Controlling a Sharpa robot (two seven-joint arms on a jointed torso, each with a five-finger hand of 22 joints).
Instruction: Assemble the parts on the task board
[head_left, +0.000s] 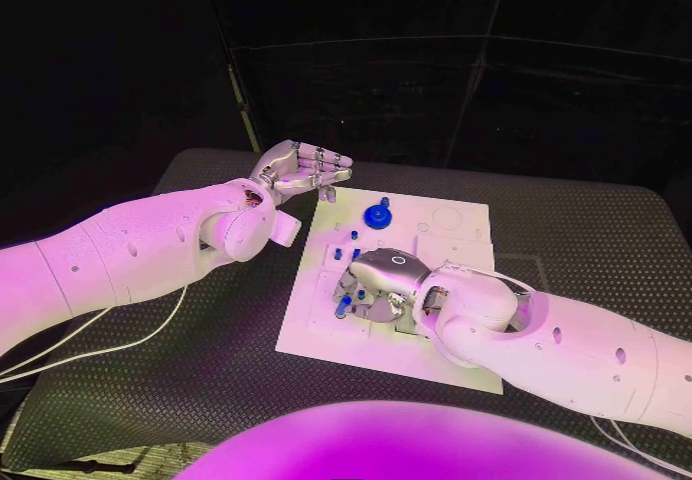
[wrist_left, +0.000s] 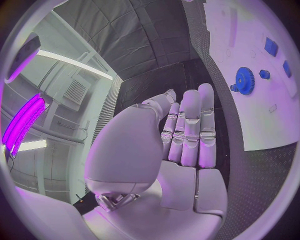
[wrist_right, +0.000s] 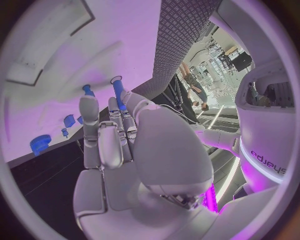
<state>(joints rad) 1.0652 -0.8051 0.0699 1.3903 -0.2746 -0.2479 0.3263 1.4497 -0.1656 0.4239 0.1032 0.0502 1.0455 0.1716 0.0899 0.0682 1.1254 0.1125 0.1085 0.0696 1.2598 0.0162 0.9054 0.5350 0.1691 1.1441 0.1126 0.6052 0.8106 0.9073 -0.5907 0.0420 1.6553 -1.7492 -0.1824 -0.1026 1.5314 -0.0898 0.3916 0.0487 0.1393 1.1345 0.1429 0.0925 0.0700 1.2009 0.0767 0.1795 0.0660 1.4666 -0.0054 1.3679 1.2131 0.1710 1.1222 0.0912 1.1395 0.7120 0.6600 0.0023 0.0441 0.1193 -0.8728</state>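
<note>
right hand (wrist_right: 134, 145) over task board (wrist_right: 75, 60), blue pegs (wrist_right: 117, 87)

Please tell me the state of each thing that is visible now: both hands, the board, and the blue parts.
left hand: raised off the far left corner of the board, fingers curled, holding nothing.
right hand: down on the board, fingers among small blue pegs; a grip cannot be told.
task board: flat on the table.
blue gear: on the board, untouched.
blue pegs: upright by the right fingers.

A black table (head_left: 577, 230) carries the white task board (head_left: 325, 330).
</note>
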